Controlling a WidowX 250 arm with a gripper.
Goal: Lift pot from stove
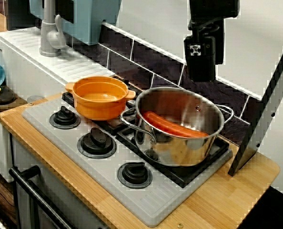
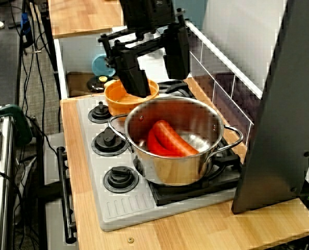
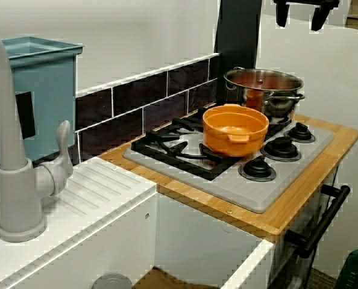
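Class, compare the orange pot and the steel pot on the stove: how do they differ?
The orange pot is smaller than the steel pot. It is matte orange with stubby handles; the steel one is shiny with wire handles. The orange looks empty; the steel holds a red sausage-like item. Both sit on the stove.

My arm is all matte black, pretty boxy. The gripper [image 2: 157,65] has two long flat rectangular fingers [image 2: 135,78] on a crossbar bracket with small bolts at the ends. From the front camera the wrist block [image 1: 201,55] shows a small white X-shaped mark. No cables I can make out.
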